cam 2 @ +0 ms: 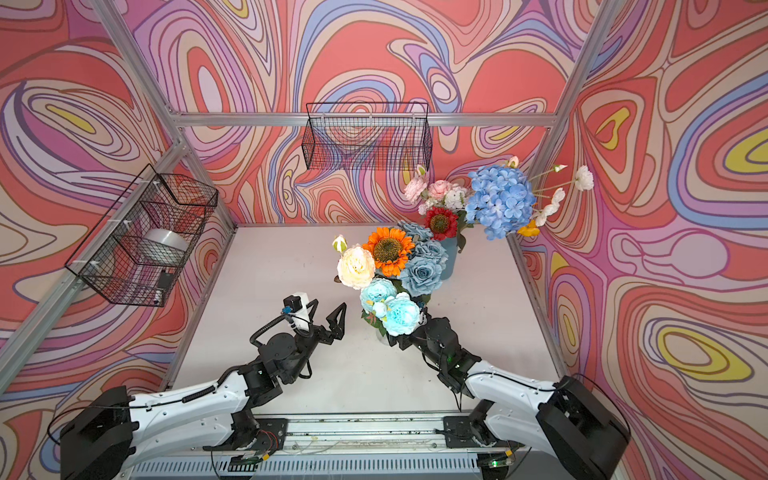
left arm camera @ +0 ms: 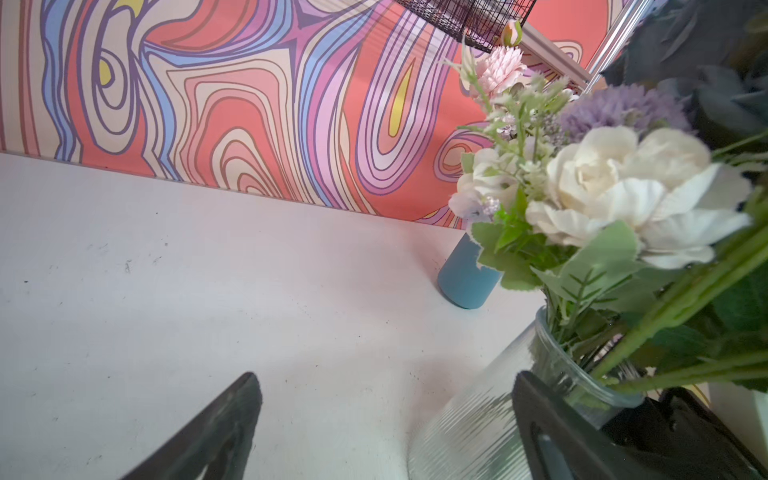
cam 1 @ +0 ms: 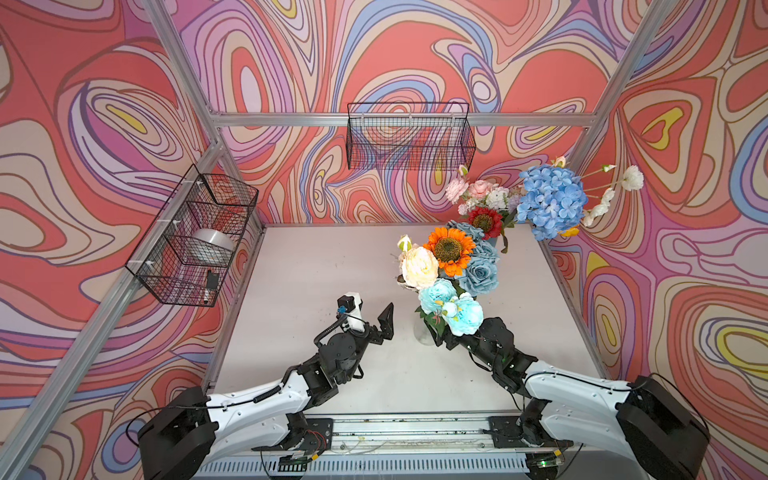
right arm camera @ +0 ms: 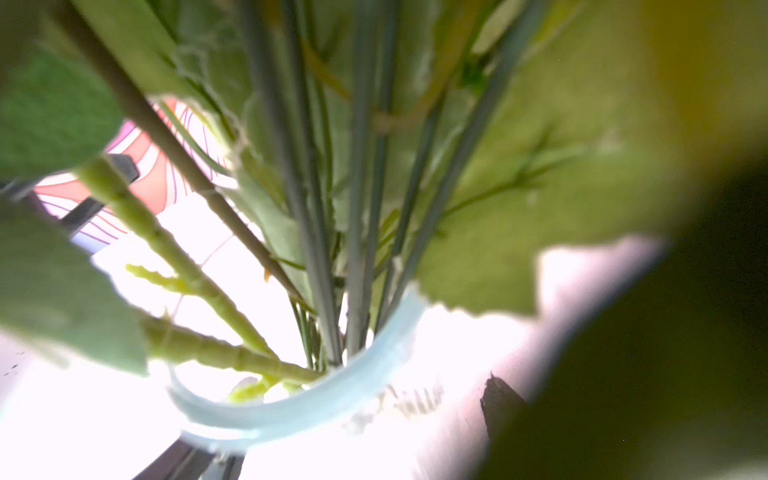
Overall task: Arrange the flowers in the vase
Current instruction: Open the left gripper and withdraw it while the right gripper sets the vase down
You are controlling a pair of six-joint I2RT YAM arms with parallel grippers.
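Observation:
A clear ribbed glass vase (cam 1: 423, 332) stands mid-table and holds flowers: an orange sunflower (cam 1: 450, 249), a cream peony (cam 1: 419, 266), dusty-blue roses (cam 1: 480, 274) and pale-blue blooms (cam 1: 463, 313). My right gripper (cam 1: 441, 340) reaches under the blooms, its jaws wide on either side of the vase neck (right arm camera: 332, 399). One dark finger (right arm camera: 503, 403) shows a gap to the glass. My left gripper (cam 1: 374, 316) is open and empty just left of the vase (left arm camera: 478, 415), above bare table.
A blue vase (left arm camera: 465, 282) at the back right carries a blue hydrangea (cam 1: 550, 199), a red sunflower (cam 1: 483, 221) and pink and white blooms. Wire baskets hang on the back wall (cam 1: 409, 137) and the left wall (cam 1: 195, 232). The arms' rail (cam 1: 407, 432) runs along the front edge.

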